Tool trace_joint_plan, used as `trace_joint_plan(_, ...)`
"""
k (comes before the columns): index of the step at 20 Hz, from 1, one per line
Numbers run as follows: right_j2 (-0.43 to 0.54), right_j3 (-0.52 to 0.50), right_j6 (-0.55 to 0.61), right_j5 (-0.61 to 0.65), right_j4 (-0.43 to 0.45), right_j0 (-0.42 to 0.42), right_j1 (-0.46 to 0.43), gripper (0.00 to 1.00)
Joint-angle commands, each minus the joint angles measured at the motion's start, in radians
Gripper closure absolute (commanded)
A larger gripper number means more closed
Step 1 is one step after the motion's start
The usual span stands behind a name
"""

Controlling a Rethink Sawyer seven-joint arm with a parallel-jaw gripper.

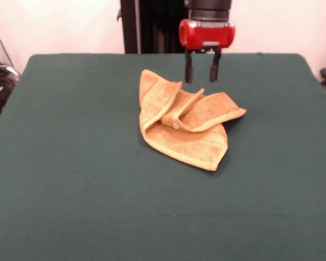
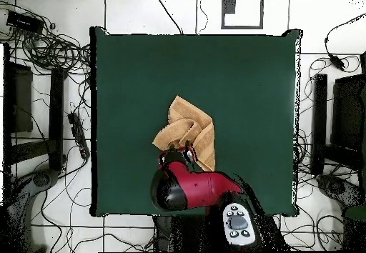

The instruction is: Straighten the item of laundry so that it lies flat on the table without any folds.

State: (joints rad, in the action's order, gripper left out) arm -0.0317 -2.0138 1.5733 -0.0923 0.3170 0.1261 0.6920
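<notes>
Green table (image 1: 70,179) bears crumpled towel (image 1: 185,128), pincer (image 1: 201,70) spread.

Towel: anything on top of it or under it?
Nothing rests on the towel except its own folded layers; the open gripper hangs above its far edge. Only the green table shows around it; what lies under the folds is hidden.

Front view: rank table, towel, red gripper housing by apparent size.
1. Dark green cloth-covered table
2. Crumpled orange-tan terry towel
3. Red gripper housing; open gripper below it. It stands nearer the far edge, so true size is unsure.
</notes>
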Motion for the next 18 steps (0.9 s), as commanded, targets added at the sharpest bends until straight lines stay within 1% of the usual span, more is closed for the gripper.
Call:
trace_joint_plan(1,-0.033,0.026,0.125,0.032,0.007,-0.061,0.008,0.00)
trace_joint_plan(6,0.002,0.066,0.131,0.007,0.002,-0.044,-0.056,0.00)
trace_joint_plan(11,0.012,0.089,0.140,-0.022,-0.003,-0.045,-0.106,0.00)
trace_joint_plan(18,0.034,0.102,0.146,-0.039,-0.003,-0.043,-0.130,0.00)
